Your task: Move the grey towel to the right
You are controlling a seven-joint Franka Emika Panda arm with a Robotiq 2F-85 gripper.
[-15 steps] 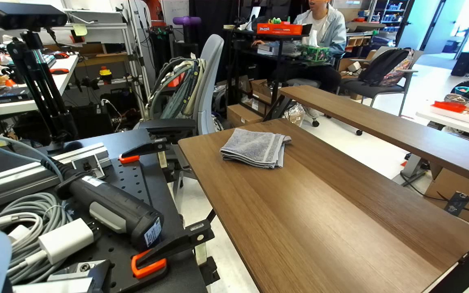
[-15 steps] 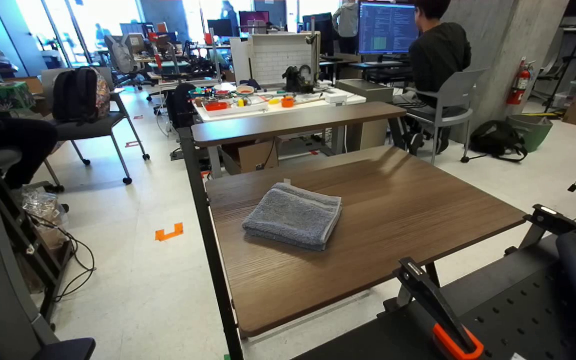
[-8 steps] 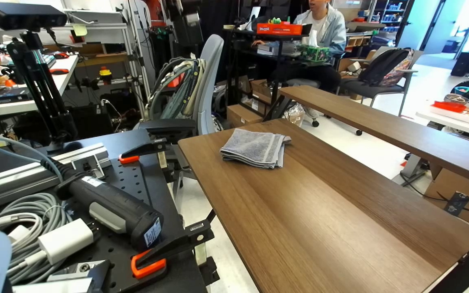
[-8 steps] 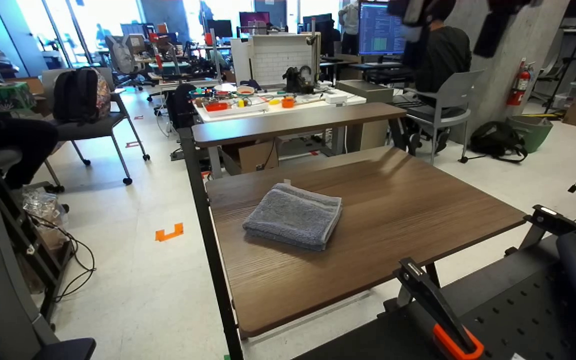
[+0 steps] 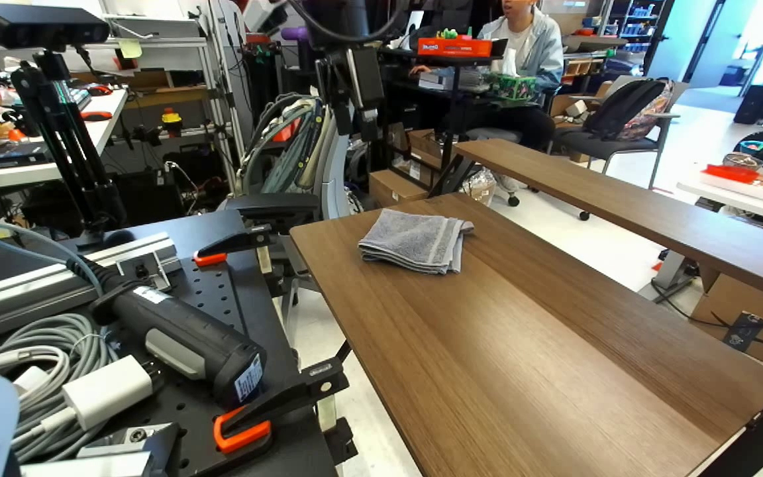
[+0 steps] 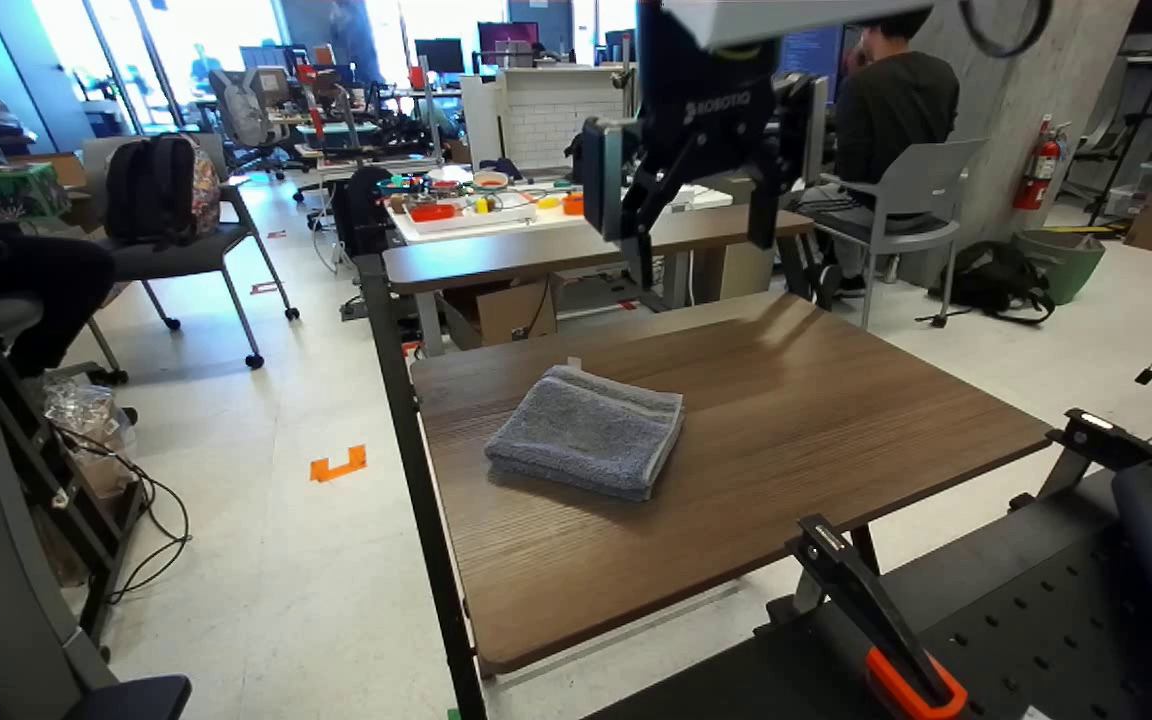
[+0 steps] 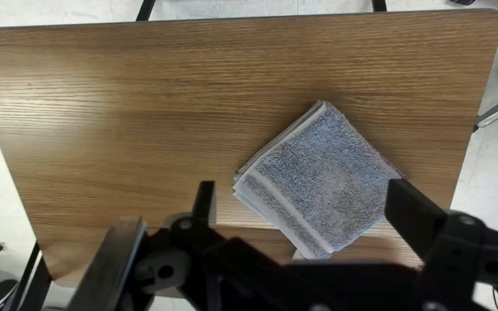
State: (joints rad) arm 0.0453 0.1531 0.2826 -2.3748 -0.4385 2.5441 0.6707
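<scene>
Right of upper centre in an exterior view, the gripper [image 6: 703,250] hangs spread wide, holding nothing. The grey towel [image 6: 586,430] lies untouched near mid-frame.

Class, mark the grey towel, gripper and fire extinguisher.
Grey towel [image 7: 323,178], wrist view: top face.
Gripper [image 6: 702,248], in an exterior view: midway between its fingertips.
Fire extinguisher [image 6: 1038,176], in an exterior view: red body.
</scene>
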